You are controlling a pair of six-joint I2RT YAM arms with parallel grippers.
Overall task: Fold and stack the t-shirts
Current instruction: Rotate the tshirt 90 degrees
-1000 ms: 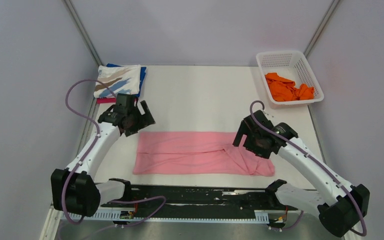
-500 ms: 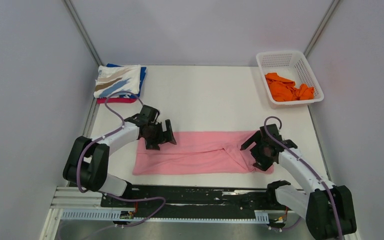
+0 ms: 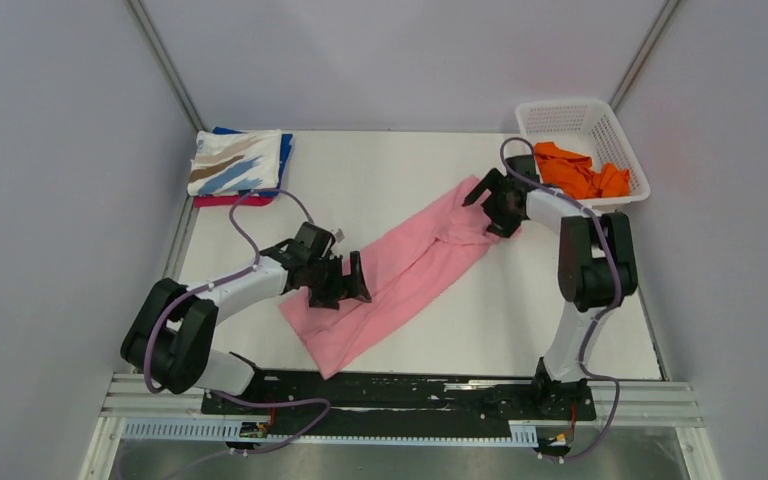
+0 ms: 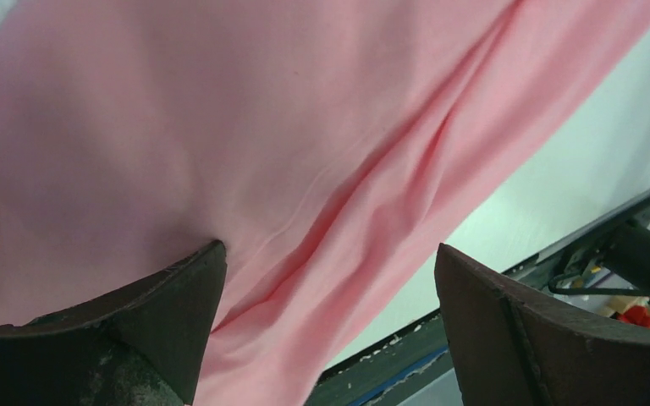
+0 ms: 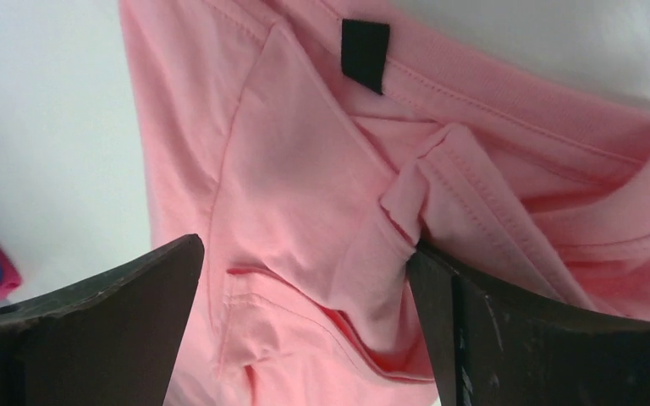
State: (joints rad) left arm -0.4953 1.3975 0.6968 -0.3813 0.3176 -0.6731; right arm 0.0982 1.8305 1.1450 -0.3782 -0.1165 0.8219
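The pink shirt (image 3: 400,270) no longer lies as a level band across the lower middle of the top view, as it did 1 second ago. Now it runs as a diagonal strip from the lower centre toward the upper right. Its collar end has travelled with the right end effector (image 3: 492,203), which has swung far out to the upper right, near the basket (image 3: 570,113) that holds the orange shirt (image 3: 575,172). The left end effector (image 3: 348,283) has come in over the lower part of the strip, left of centre. I judge that the shirt is being turned and pulled straight for a further fold. It is not yet on the stack (image 3: 235,165) in the upper left corner of the tabletop (image 3: 390,170).

The right arm rises tall from its base at the lower right and reaches forward. The left arm is low and bent, with its wrist pointing to the right of the frame. In the left wrist view the jaws stand wide, with 1 tip touching the flat cloth. In the right wrist view the jaws are also wide over the collar and its black label (image 5: 365,52). A small fold rests against 1 finger (image 5: 474,330), and I see nothing pinched.
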